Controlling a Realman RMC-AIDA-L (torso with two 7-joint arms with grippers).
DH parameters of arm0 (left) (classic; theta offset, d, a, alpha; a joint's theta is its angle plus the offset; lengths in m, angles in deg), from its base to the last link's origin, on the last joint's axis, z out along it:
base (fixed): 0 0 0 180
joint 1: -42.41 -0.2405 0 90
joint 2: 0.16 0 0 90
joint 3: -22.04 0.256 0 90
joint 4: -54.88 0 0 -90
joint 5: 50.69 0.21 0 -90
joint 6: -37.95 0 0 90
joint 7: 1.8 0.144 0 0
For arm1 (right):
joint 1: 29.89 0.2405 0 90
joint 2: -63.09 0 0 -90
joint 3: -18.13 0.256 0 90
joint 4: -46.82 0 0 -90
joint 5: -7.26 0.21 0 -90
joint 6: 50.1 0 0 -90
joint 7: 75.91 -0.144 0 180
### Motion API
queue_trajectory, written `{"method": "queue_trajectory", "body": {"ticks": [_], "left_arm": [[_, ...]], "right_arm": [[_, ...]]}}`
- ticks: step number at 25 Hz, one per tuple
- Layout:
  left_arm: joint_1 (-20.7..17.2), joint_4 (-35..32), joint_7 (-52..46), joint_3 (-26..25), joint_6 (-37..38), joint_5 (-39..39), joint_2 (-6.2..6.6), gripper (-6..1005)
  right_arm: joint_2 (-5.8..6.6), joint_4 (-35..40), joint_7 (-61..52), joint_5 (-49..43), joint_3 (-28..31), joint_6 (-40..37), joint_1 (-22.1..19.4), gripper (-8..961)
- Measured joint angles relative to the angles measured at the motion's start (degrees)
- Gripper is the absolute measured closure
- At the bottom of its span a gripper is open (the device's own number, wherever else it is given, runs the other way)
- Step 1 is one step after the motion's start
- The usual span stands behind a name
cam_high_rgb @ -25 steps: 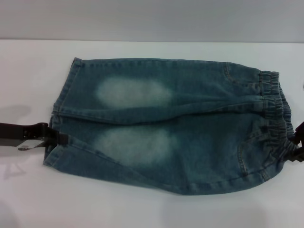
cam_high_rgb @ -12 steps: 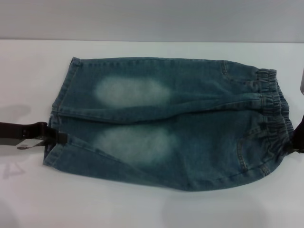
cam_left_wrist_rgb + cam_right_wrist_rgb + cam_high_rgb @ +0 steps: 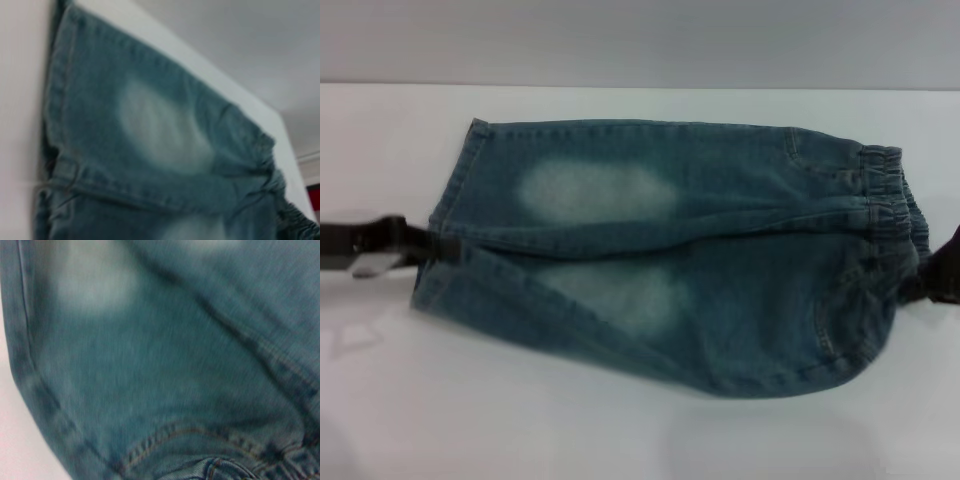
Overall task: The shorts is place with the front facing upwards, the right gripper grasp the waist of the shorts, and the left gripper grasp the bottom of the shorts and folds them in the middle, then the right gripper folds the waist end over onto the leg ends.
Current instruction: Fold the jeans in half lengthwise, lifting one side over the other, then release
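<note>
Shorts [image 3: 680, 255] on white table [image 3: 520, 430]; left claw [image 3: 425, 245] at hems, right claw [image 3: 930, 275] at waist.

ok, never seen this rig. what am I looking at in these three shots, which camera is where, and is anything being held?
It is a robot with two arms, each ending in a black two-fingered claw. The wide shot comes from a camera on its head, looking down at a white table. The two close-ups come from cameras on the wrists, and both are filled with denim.

On the table lie blue-green denim shorts, front up, with two pale faded patches. The leg hems are on the robot's left and the gathered elastic waist is on its right.

The left gripper reaches in from the left edge and meets the leg hems. The right gripper shows only as a dark shape at the waist end. The near half of the shorts looks lifted and creased, so both seem to have hold, but no view shows the fingers clearly.
</note>
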Motion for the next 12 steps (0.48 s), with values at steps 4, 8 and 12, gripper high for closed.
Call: {"method": "queue_trajectory", "body": {"ticks": [4, 8, 12], "left_arm": [[0.1, 0.0, 0.5, -1.2, 1.3, -2.7, 1.07, 938], [0.0, -0.1, 0.7, -1.6, 0.8, -4.7, 1.66, 937], [0.1, -0.3, 0.6, -2.8, 0.1, -5.3, 2.37, 937]], "right_arm": [[1.03, 0.1, 0.2, 7.3, 4.3, -1.6, -2.2, 945], [1.77, 0.2, 0.2, 13.8, 7.0, -2.2, -4.9, 945], [1.96, 0.7, -0.3, 15.6, 11.6, -3.9, -6.1, 945]]}}
